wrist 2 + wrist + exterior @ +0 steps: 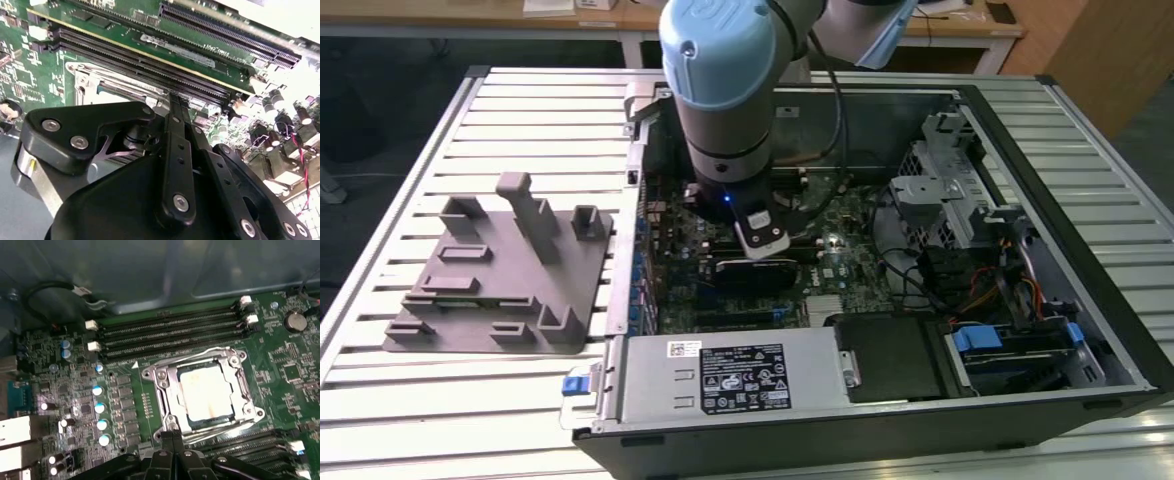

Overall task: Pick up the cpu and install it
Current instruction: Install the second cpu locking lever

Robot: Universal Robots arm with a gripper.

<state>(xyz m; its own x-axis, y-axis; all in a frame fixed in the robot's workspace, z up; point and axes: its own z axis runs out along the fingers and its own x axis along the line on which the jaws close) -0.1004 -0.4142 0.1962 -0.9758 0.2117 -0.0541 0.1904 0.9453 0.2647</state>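
Our gripper (172,440) hangs inside the open computer case (1067,180), jaws pressed together and holding nothing. The cpu (206,392) lies just beyond the jaw tips, seated flat within the socket frame (165,390), which appears to locate it squarely on the motherboard (80,390).

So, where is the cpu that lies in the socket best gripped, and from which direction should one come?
Probably by two opposite edges, coming straight down from above. In the first wrist view the cpu lies flat inside the socket frame with its broad silvery top facing up, so a sideways approach has no room. The frame sits close around its rim, leaving little edge to pinch.
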